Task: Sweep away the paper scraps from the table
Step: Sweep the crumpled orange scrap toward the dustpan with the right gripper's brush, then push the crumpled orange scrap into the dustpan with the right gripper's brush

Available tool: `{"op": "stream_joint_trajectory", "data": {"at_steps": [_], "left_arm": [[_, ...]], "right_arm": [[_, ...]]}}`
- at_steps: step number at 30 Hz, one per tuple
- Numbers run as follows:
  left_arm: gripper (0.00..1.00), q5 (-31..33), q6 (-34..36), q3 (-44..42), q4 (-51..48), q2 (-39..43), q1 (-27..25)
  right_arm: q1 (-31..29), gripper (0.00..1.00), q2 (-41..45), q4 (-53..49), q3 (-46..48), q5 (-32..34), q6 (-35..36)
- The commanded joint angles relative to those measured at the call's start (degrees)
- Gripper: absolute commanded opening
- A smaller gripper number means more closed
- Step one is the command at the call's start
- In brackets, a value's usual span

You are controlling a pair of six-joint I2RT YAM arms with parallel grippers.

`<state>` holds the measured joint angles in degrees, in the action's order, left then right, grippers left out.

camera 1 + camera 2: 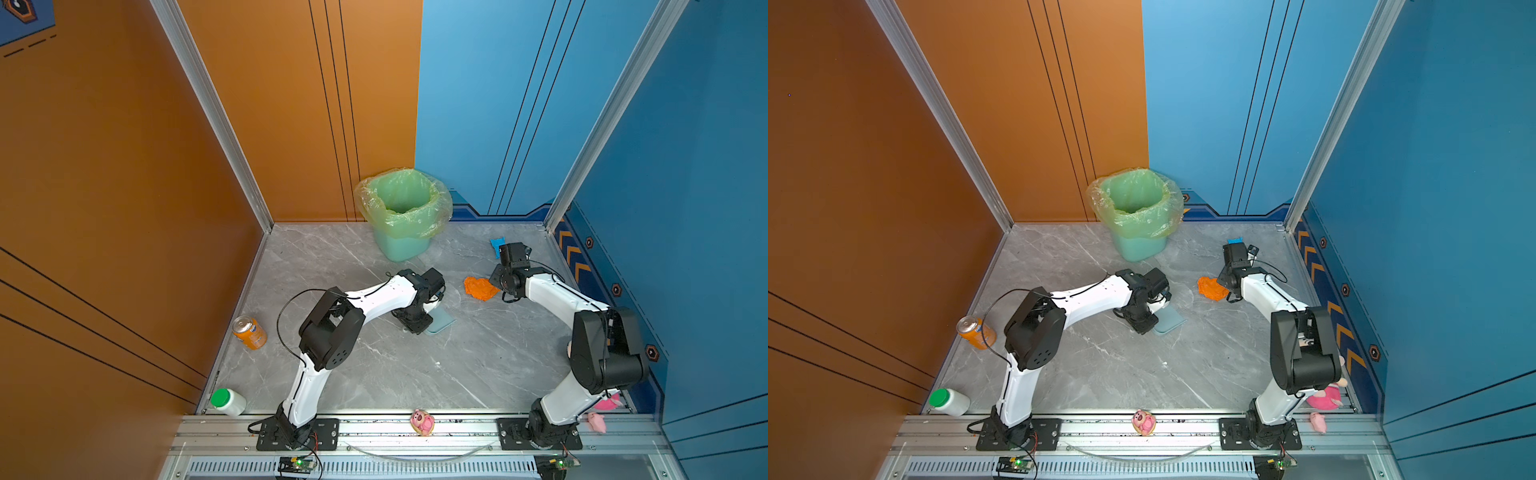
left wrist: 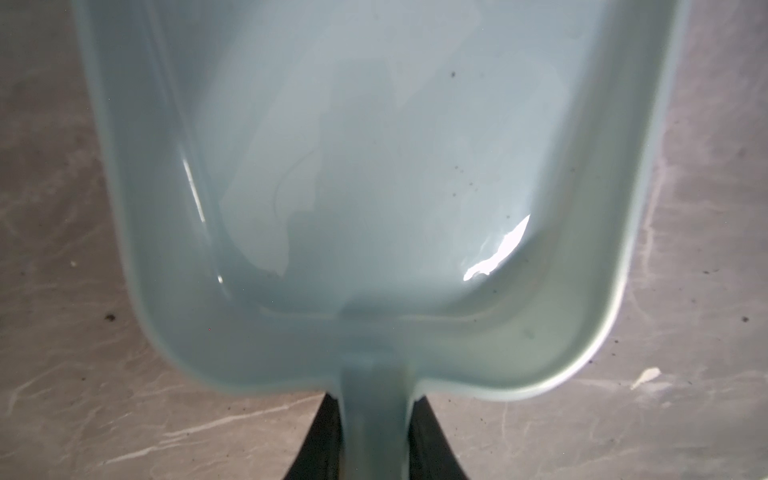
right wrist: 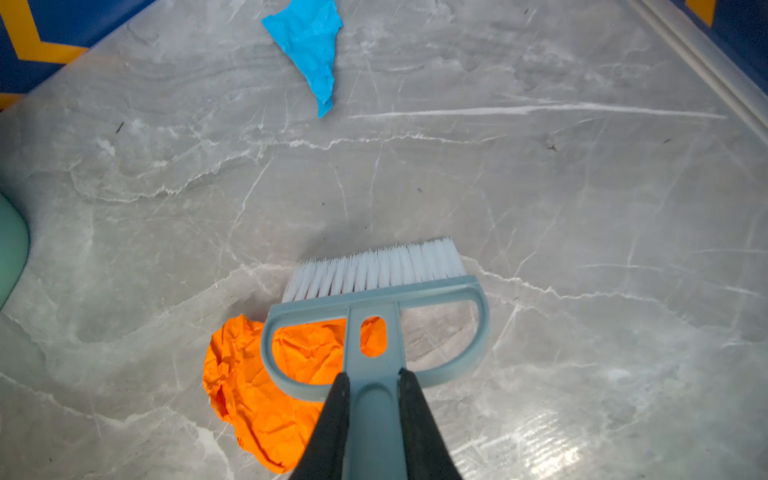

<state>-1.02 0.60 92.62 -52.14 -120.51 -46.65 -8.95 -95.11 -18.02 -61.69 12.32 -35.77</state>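
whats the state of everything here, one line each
dustpan: empty, held by its handle
brush: held by its handle, bristles toward the table
orange scrap: crumpled, loose on the table
blue scrap: crumpled, loose on the table
bin: upright, bag-lined
left gripper: shut on the dustpan
right gripper: shut on the brush

The grey table (image 1: 374, 365) held a green bin (image 1: 400, 248) at the back. A blue scrap (image 1: 496, 244) lay right of the bin. An orange scrap (image 1: 480, 288) lay right of the bin too, nearer the front. A can (image 1: 249, 332) was well left of the bin.
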Motion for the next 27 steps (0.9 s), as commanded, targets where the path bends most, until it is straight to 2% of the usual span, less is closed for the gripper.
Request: {"op": "stream_joint_trajectory", "data": {"at_steps": [1, 6, 10, 13, 16, 19, 22, 27], "left_arm": [[0.00, 2.0, 0.5, 1.3, -2.8, -1.2, -0.6], [0.00, 0.1, 0.1, 1.6, -2.7, -1.5, -0.3], [0.00, 0.0, 0.1, 1.8, -2.7, -1.7, -0.3], [0.00, -0.3, 0.1, 1.9, -2.7, -1.8, -0.4], [0.00, -0.8, 0.0, 2.0, -2.7, -2.0, -0.6], [0.00, -1.0, 0.3, 2.3, -2.7, -2.2, -0.7], [0.00, -0.9, 0.4, 2.4, -2.7, -2.3, -0.7], [0.00, -0.5, 0.3, 2.5, -2.7, -2.5, -0.8]], "right_arm": [[-2.3, 0.00, -0.4, -3.1, -0.3, 1.9, 1.5], [-7.6, 0.00, 1.6, -5.0, 1.5, 2.4, 1.2], [-12.2, 0.00, 4.1, -4.6, 3.7, -0.2, -0.9], [-14.1, 0.00, 5.5, -2.9, 5.1, -5.2, -3.2], [-13.3, 0.00, 6.7, 1.0, 7.5, -12.6, -8.2], [-11.4, 0.00, 7.9, 2.7, 8.1, -17.5, -9.8], [-9.2, 0.00, 9.9, 1.1, 7.2, -16.0, -8.9], [-5.9, 0.00, 13.7, -8.2, 3.6, -5.0, -5.2]]}}
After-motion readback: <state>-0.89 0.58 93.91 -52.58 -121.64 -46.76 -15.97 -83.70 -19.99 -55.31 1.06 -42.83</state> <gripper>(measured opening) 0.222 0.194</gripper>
